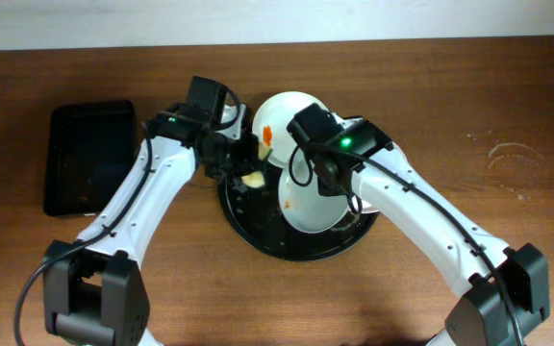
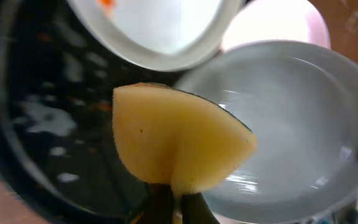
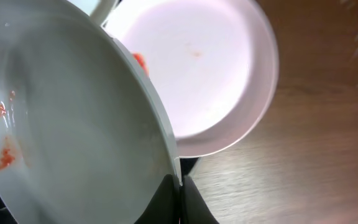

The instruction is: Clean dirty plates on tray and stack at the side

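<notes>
Right hand [image 3: 180, 194] pinches the rim of a plate [image 3: 73, 124], likely slick and breakable; left hand [image 2: 169, 210] clenches a soft sponge [image 2: 179, 137].

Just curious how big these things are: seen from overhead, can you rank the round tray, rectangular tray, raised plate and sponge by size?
1. round tray
2. rectangular tray
3. raised plate, held nearer the camera, so it may look larger than it is
4. sponge
</notes>
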### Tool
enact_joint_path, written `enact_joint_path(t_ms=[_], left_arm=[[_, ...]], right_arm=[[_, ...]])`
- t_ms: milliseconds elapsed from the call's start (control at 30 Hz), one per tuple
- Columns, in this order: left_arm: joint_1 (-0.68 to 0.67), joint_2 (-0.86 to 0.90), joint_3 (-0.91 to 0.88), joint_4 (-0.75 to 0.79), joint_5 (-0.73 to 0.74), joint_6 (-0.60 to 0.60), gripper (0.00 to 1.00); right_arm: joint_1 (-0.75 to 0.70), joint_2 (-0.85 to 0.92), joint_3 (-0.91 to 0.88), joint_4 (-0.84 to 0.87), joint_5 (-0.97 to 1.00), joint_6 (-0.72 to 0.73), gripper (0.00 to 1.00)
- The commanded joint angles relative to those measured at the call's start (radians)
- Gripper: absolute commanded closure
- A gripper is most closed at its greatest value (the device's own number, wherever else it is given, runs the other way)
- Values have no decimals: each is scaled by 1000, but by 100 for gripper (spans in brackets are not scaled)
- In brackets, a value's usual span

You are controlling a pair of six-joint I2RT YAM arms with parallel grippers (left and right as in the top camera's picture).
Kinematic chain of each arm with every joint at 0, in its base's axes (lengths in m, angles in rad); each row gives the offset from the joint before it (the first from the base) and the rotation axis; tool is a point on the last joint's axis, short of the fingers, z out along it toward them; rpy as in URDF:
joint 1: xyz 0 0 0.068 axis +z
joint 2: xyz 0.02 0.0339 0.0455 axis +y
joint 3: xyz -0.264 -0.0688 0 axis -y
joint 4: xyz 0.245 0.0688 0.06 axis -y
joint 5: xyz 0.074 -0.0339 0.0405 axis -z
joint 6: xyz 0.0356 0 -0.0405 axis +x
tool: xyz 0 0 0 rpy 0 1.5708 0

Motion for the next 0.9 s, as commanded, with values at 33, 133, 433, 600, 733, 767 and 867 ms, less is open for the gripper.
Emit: enact_joint_path(t_ms=[33, 133, 433, 600, 733, 767, 867], left_arm=[[-96, -9, -42, 43, 81, 18, 99], [-144, -8, -95, 104, 80, -11, 99], [-189, -8, -199, 162, -87, -54, 99], [-189, -8, -214, 157, -147, -54, 99], [-189, -8, -227, 157, -198, -54, 99], [-189, -8, -233, 158, -210, -54, 99], [-189, -8, -260, 167, -229, -55, 99]], right_arm=[[-7, -31, 25, 35, -171, 41, 96], [-7, -31, 25, 38, -190, 42, 96], [-6, -32, 35, 38, -192, 39, 96], [-6, -32, 66, 37, -192, 21, 96], [-6, -33, 91, 24, -192, 18, 96], [-6, -34, 99, 18, -192, 18, 96], [-6, -42, 129, -8, -192, -1, 96]])
